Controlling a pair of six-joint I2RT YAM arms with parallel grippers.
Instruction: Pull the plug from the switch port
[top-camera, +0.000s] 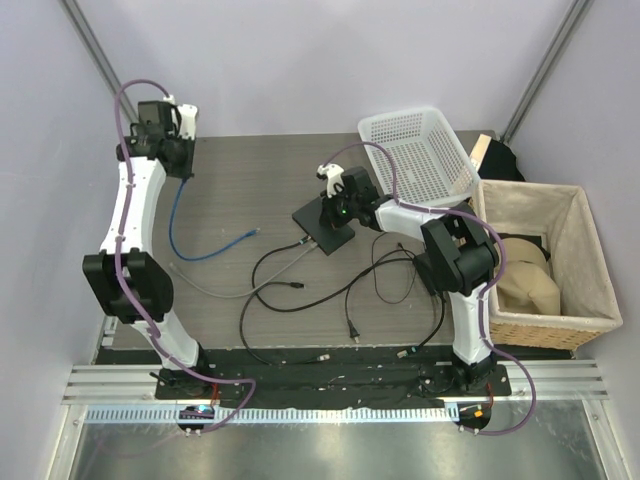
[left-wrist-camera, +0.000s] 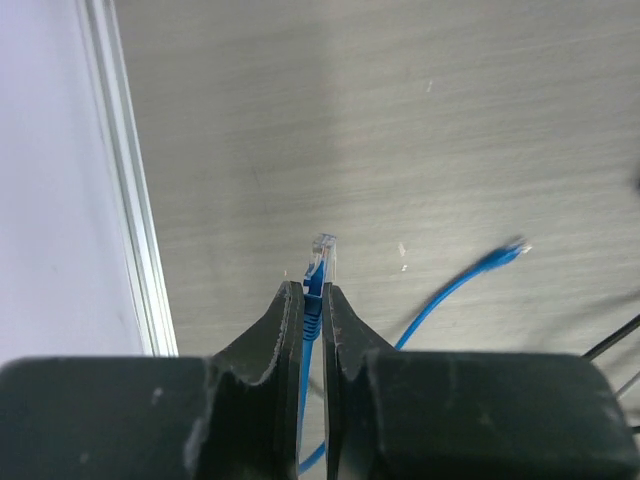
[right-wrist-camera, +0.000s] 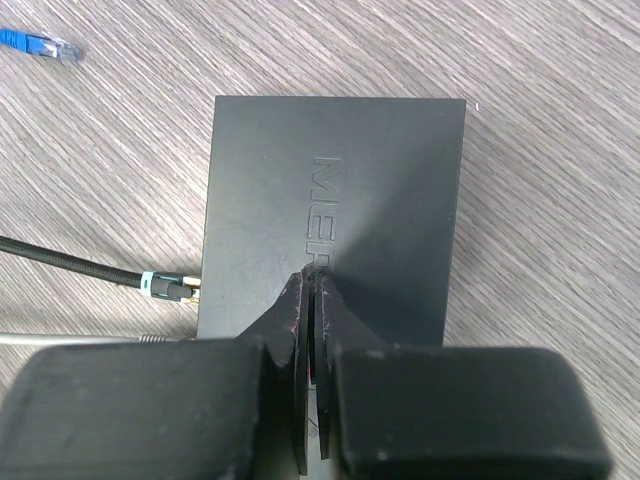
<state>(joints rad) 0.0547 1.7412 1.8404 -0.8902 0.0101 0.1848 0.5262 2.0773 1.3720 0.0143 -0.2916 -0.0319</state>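
The switch, a flat dark-grey box, lies mid-table and fills the right wrist view. My right gripper is shut and empty, its tips resting on the box top. A black braided cable's green-ringed plug sits at the box's left edge, with a grey cable below it. My left gripper is shut on a blue cable's clear-tipped plug at the table's far left, well away from the box. The blue cable's other plug lies loose left of the box.
A white plastic basket stands behind the box. A lined wicker basket stands at the right. Loose black cables sprawl in front of the box. A metal rail and the wall run close to the left gripper.
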